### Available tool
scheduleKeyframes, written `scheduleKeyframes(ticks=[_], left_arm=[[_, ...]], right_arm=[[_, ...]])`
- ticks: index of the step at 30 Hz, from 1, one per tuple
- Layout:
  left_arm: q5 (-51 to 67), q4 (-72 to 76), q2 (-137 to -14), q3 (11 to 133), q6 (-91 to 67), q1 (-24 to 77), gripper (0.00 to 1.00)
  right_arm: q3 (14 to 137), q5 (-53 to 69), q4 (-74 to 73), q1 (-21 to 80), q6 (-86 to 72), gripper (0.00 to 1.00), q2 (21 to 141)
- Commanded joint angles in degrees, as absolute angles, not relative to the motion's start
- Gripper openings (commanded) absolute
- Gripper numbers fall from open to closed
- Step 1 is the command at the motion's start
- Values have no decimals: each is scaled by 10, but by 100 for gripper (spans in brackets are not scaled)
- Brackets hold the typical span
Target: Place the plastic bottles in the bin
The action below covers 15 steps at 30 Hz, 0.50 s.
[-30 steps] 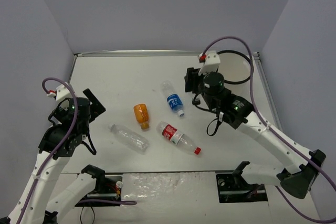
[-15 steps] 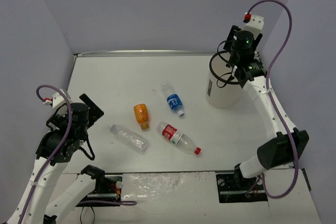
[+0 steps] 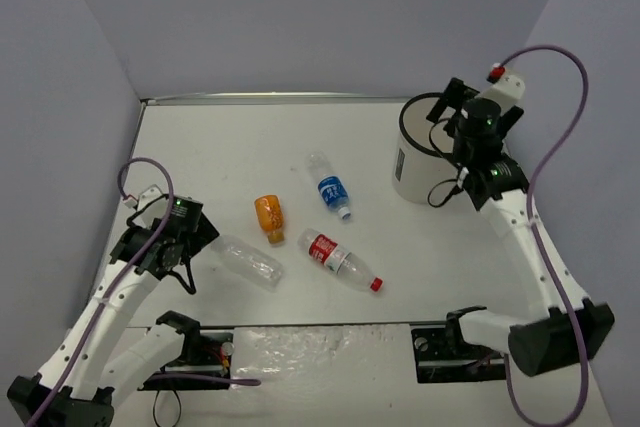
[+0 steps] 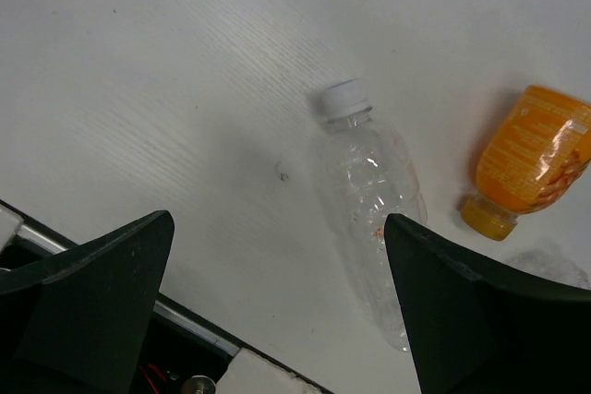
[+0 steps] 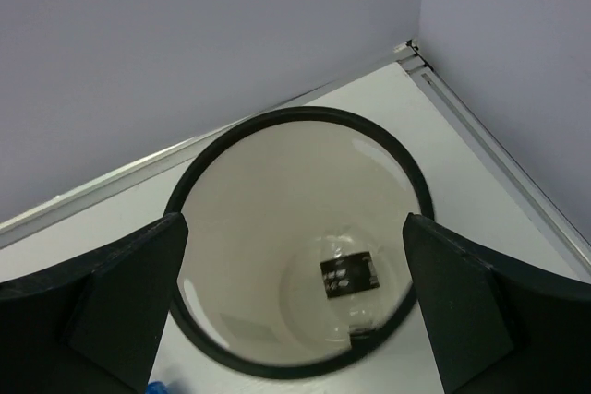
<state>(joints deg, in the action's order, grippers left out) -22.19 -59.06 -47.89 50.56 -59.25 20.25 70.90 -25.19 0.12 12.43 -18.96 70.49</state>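
The white bin (image 3: 410, 175) with a black rim stands at the back right. My right gripper (image 3: 462, 112) hangs open over its mouth. In the right wrist view the bin (image 5: 268, 219) holds a clear bottle with a dark label (image 5: 349, 276) on its floor, between my open gripper (image 5: 295, 306). My left gripper (image 3: 200, 242) is open beside the cap end of the clear unlabelled bottle (image 3: 246, 263), which lies flat. In the left wrist view this bottle (image 4: 369, 186) lies ahead of the open gripper (image 4: 277, 306), near its right finger. The orange bottle (image 3: 268, 220) lies beyond it.
A blue-labelled bottle (image 3: 328, 188) and a red-labelled bottle (image 3: 338, 258) lie in the middle of the table. The orange bottle also shows in the left wrist view (image 4: 531, 159). Grey walls close in the back and sides. The table's near edge runs nearer to me than my left gripper.
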Motion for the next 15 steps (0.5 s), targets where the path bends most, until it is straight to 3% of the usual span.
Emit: scheduleKeyframes(ticks=[1,6,15], left_arm=[[-158,-488,-514,473,-629,207,97],[-150,-423,-541,443,-669,208,97],[-130,-346,-645,417,-700,210,97]], right_arm=[[604,-258,36,125,-253,100,528],[479,-195,26,126,-293,100,393],[427,-124,2,126,-315,100,382]])
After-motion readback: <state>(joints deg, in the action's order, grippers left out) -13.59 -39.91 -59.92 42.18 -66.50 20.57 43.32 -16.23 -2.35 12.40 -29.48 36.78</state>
